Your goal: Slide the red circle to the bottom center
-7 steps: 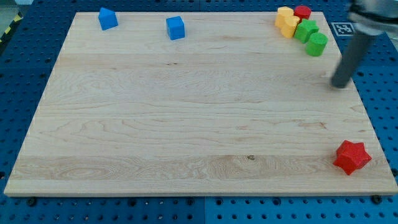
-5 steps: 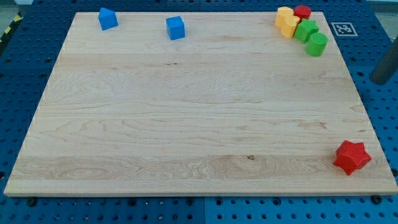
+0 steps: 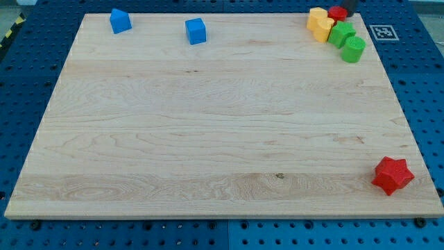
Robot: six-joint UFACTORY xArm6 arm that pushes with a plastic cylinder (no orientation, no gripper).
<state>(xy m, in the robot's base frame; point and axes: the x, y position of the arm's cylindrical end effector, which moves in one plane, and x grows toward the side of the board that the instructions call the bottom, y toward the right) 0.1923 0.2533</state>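
Note:
The red circle (image 3: 336, 13) sits at the board's top right corner, touching a cluster of two yellow blocks (image 3: 320, 23) and two green blocks (image 3: 347, 41). Only the lower end of my dark rod shows at the view's top edge. My tip (image 3: 349, 14) is right beside the red circle, on its right and slightly above, above the upper green block. Whether it touches the circle I cannot tell.
A red star (image 3: 393, 175) lies near the bottom right corner. A blue block (image 3: 121, 21) and a blue cube (image 3: 196, 30) sit along the top edge at the left. A marker tag (image 3: 383, 32) lies off the wooden board (image 3: 208, 125), to its right.
The rod has moved from off the board's right side up and left to the top right corner, beside the red circle. No block has moved.

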